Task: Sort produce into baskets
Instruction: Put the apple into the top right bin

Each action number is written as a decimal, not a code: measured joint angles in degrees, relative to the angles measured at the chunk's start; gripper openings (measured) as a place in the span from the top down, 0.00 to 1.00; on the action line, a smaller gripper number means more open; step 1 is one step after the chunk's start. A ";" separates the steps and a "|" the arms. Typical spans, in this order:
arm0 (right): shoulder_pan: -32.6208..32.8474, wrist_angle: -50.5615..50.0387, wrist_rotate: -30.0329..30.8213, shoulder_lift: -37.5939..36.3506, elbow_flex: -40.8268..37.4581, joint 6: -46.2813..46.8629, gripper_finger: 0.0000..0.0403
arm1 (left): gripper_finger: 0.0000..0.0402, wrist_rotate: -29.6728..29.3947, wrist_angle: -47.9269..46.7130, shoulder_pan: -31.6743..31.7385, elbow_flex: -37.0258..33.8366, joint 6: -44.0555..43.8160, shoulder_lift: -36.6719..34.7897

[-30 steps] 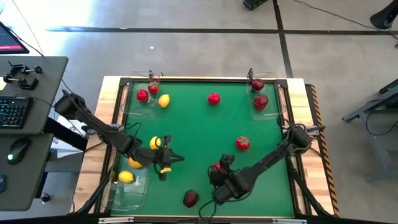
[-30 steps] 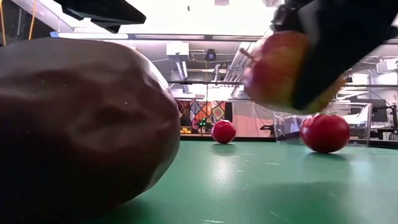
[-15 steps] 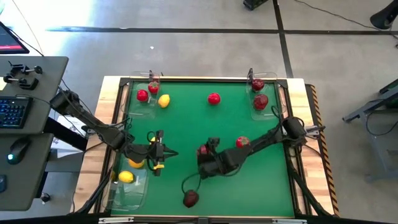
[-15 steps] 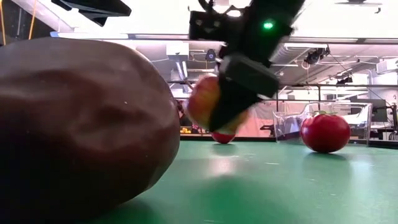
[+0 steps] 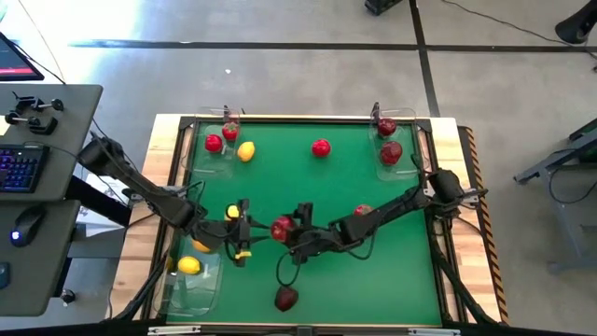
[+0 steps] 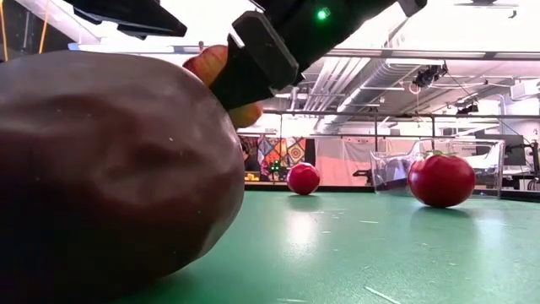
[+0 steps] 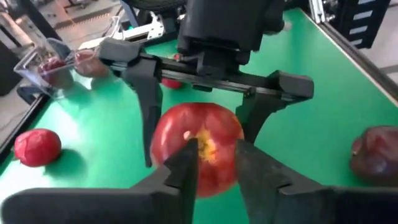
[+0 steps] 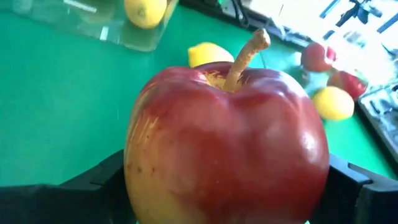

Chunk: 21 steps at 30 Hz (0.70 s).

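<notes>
My right gripper point(image 7: 196, 134): fingers spread wide, clamped on both sides of a red-yellow apple point(image 5: 281, 228), held above the green mat point(image 5: 308, 187) near mid-table | my left gripper point(image 5: 244, 233): fingers slightly parted, holding nothing, just beside the apple, facing it.

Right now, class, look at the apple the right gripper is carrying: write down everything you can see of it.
The apple is glossy and toy-like, mostly red with a yellow patch low on one side and a short tan stem. The right gripper holds it by its sides, above the green table near the middle, not touching the mat. The left gripper is right in front of it, its narrowly parted fingertips at the apple's yellowish end. Whether they touch it is unclear.
</notes>
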 joint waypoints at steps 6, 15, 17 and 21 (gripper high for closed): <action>0.00 2.48 0.25 0.00 0.00 -4.48 0.21 | 0.66 -1.91 4.75 0.00 0.00 2.73 2.65; 0.35 2.89 0.20 0.00 0.00 -5.96 0.21 | 0.63 -4.38 4.81 1.15 0.00 -2.54 3.12; 0.63 3.43 0.15 0.00 0.00 -6.39 0.21 | 0.63 -1.20 4.86 2.02 0.00 -3.14 3.12; 1.24 4.69 -0.15 0.02 -0.04 -7.43 0.21 | 0.64 3.26 5.91 3.03 0.00 -3.08 3.14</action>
